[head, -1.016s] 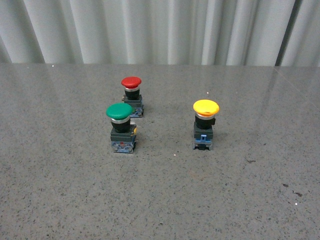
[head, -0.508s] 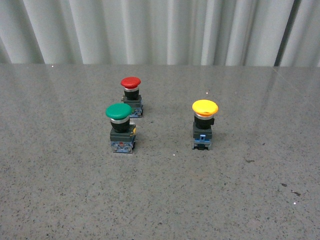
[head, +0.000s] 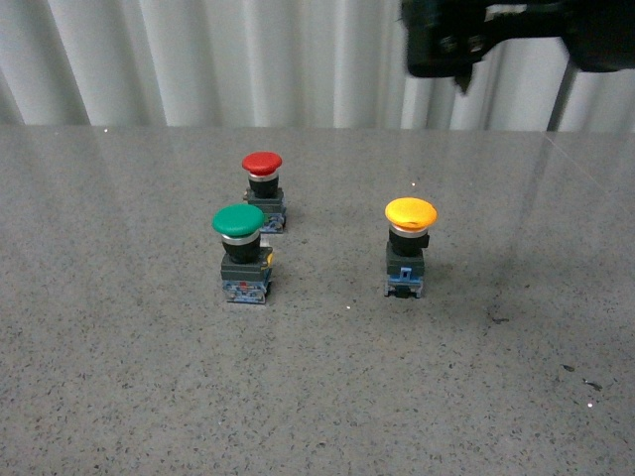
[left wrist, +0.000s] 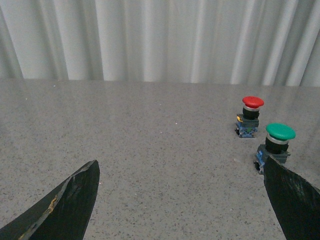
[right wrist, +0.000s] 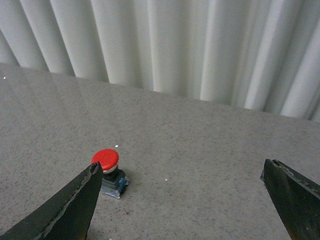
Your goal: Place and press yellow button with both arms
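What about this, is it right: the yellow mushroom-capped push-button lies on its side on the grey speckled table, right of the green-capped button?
No. The yellow mushroom-capped push-button stands upright on the grey speckled table, right of the green-capped button, as the front view shows.

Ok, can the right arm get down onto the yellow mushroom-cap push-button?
Probably yes: the right arm hangs high, and the yellow mushroom-cap push-button stands apart from the green-capped button and red-capped button.
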